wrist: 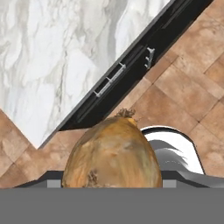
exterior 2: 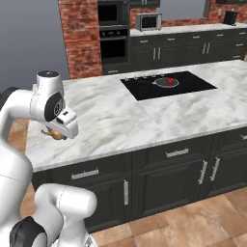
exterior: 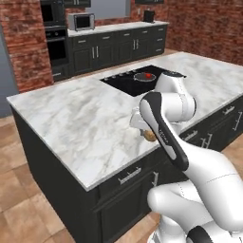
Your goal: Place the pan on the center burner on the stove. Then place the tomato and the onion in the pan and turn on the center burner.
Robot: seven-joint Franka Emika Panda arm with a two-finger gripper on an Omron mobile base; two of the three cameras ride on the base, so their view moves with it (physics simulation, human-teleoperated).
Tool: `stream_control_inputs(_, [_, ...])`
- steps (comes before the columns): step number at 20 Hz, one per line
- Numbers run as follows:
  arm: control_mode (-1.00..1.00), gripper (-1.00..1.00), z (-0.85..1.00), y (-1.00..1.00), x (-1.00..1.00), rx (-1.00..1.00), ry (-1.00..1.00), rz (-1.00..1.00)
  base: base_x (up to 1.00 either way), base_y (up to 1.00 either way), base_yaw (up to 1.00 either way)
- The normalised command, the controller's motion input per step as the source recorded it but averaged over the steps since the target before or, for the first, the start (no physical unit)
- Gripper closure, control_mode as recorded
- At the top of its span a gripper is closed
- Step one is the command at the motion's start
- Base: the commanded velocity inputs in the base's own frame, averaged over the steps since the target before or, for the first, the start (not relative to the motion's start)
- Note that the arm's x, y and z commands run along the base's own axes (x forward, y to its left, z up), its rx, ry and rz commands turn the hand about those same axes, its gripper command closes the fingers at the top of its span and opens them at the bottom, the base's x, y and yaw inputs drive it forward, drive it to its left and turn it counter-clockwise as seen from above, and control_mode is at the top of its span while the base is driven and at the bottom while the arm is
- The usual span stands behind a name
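Observation:
The tan onion (wrist: 111, 155) bulks large in the hand view, and my gripper (wrist: 111, 183) is shut on it; the fingertips are mostly covered by it. Beyond it lie the island's near edge and the floor. From the base views the onion (exterior: 150, 136) (exterior 2: 57, 134) hangs at the counter's near edge, close to the arm. Far across the counter, the pan (exterior: 142, 77) (exterior 2: 165, 84) rests on the black stove (exterior: 122, 81) (exterior 2: 198, 82), over the center burner, whose rings it hides. The red tomato (exterior: 148, 75) (exterior 2: 170, 81) lies inside the pan.
The marble island counter (exterior: 80, 118) (exterior 2: 116, 116) stretches between the arm and the stove. Silver knobs (exterior 2: 140, 77) line the cooktop's far side. Dark drawers with handles (wrist: 109, 81) run below the counter edge. A microwave (exterior: 80, 21) and a wall oven (exterior 2: 114, 41) stand at the back.

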Motion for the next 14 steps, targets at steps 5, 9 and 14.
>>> stream_control_inputs(5, [1.0, 1.0, 0.0, 0.0, 0.0, 0.0, 0.0, 0.0, -0.06, 0.64, -0.17])
stream_control_inputs(9, [1.0, 1.0, 0.0, 0.0, 0.0, 0.0, 0.0, 0.0, -0.04, 0.67, -0.19])
stream_control_inputs(14, [1.0, 1.0, 0.0, 0.0, 0.0, 0.0, 0.0, 0.0, 0.0, 0.7, -0.21])
